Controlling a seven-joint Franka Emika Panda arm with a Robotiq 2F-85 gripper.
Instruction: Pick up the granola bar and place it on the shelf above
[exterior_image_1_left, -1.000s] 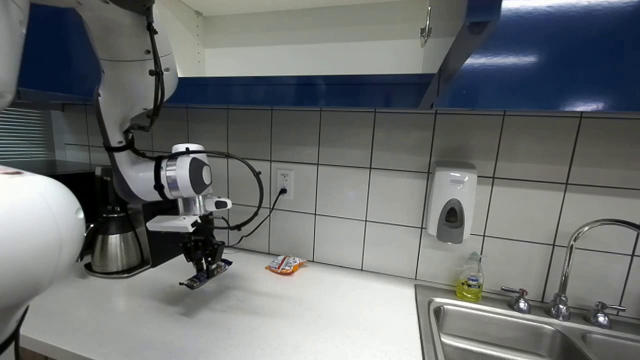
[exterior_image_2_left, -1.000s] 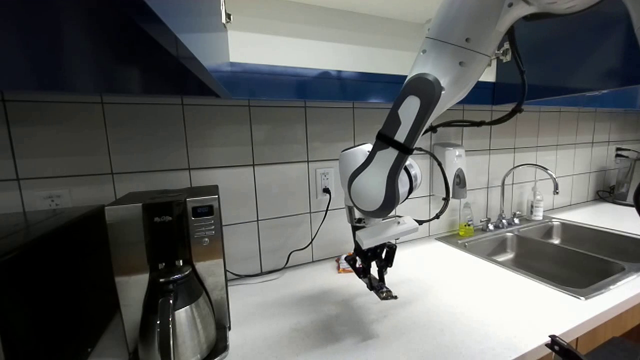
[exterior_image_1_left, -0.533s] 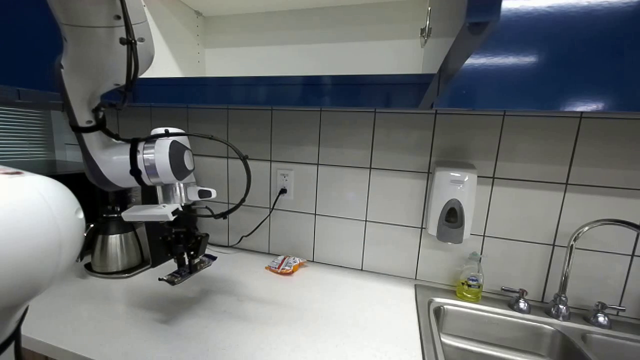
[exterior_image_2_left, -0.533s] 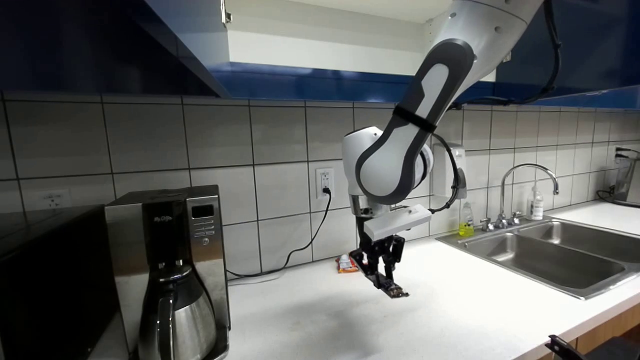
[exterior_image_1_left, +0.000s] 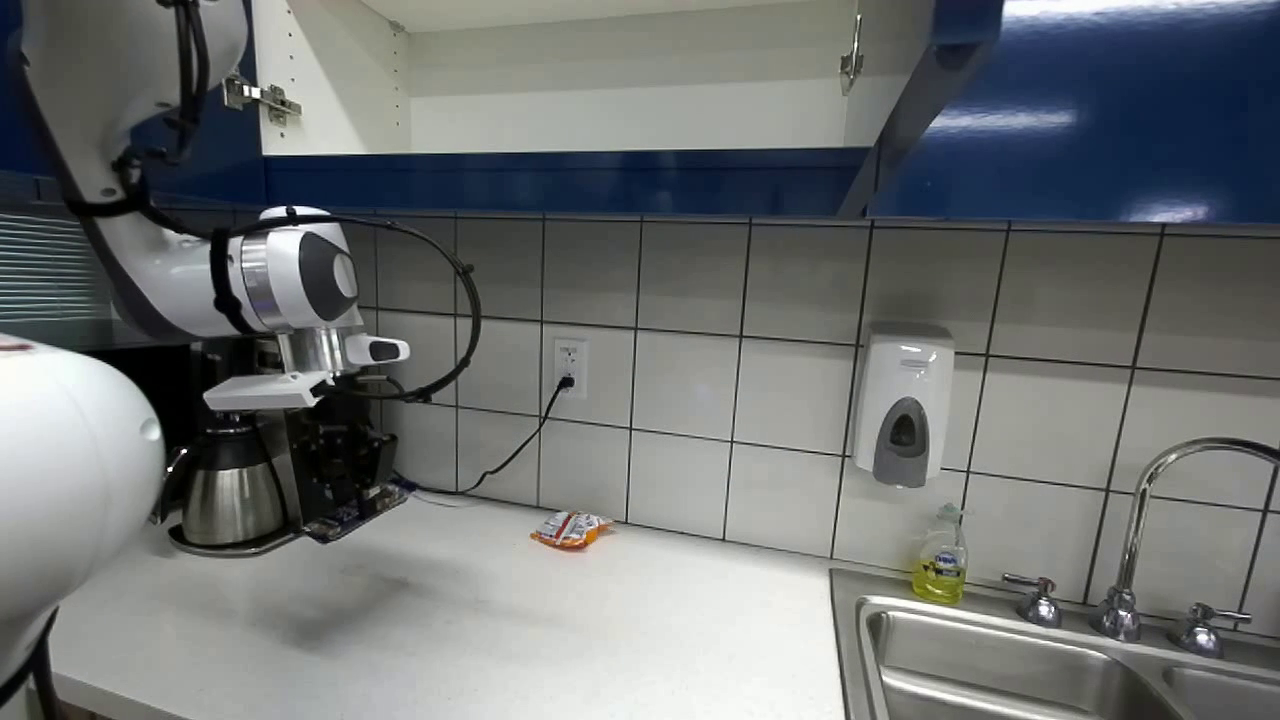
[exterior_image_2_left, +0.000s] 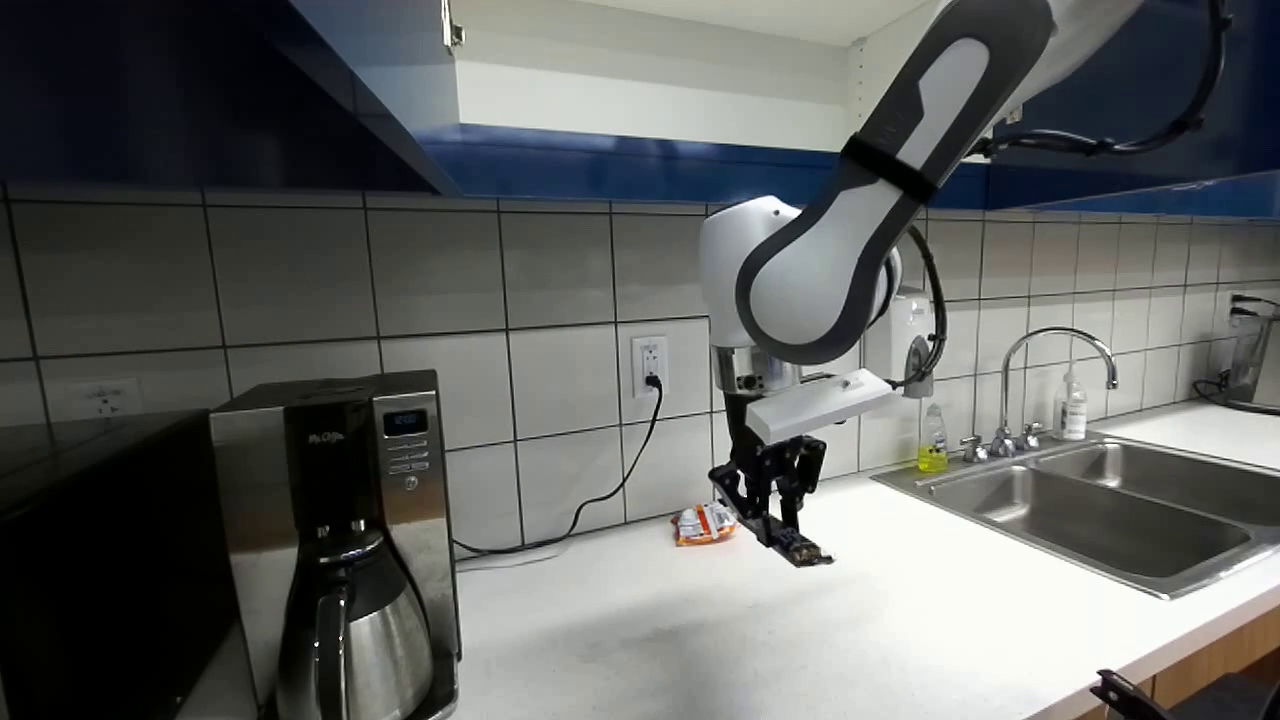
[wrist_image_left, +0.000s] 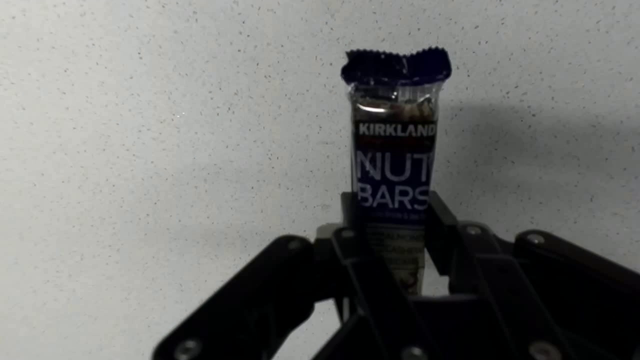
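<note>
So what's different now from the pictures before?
In an exterior view, the gripper went up and a bit right, lifting the granola bar higher above the counter. It kept its hold; nothing was let go. The orange packet and yellow bottle stayed put.

I hold the granola bar (wrist_image_left: 392, 165) across its width in my gripper (wrist_image_left: 393, 220), apart from the countertop (exterior_image_1_left: 600, 630) and lower than the shelf (exterior_image_1_left: 620, 120). The wrapper is dark blue, with a serrated, crimped end, a transparent band next to it, and pale lettering that reads KIRKLAND and NUT BARS. The printed face shows in the wrist view; my gripper partly covers the lower section. The shelf is white-lined with a blue front edge; its upper surface is hidden in both exterior views.
</note>
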